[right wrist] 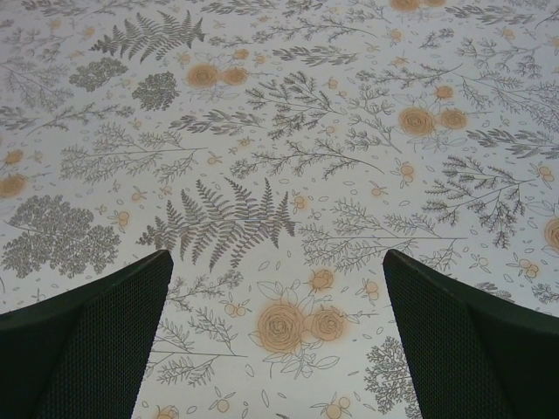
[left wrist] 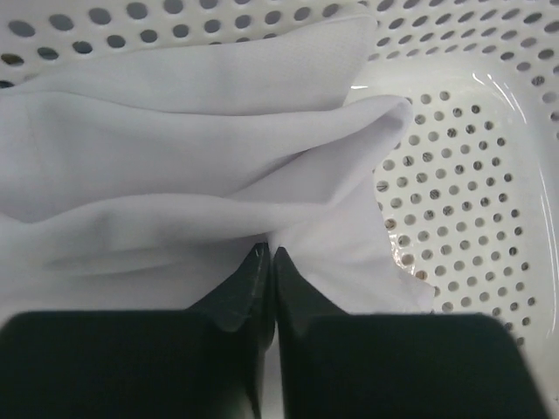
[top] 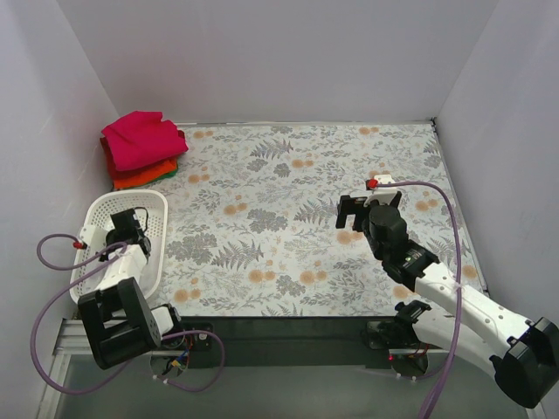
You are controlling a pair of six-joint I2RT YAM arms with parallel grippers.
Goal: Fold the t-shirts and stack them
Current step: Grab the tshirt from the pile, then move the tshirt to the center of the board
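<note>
A crumpled white t-shirt (left wrist: pixel 175 157) lies inside the white mesh basket (left wrist: pixel 454 201). My left gripper (left wrist: pixel 269 251) reaches down into the basket (top: pixel 96 209), and its jaws stand pinched together on a fold of the white cloth. From above, the left gripper (top: pixel 127 229) hides most of the basket's inside. Folded t-shirts are stacked at the back left: magenta-pink (top: pixel 140 138) on top, red-orange (top: pixel 140 177) under it, a green edge (top: pixel 171 172) showing. My right gripper (top: pixel 354 212) hovers open over the floral table, with nothing between its fingers (right wrist: pixel 96 323).
The floral tablecloth (top: pixel 288 218) covers the table between white walls. The basket stands at the near left edge, just in front of the stack. Purple cables (top: pixel 52 253) loop beside both arms.
</note>
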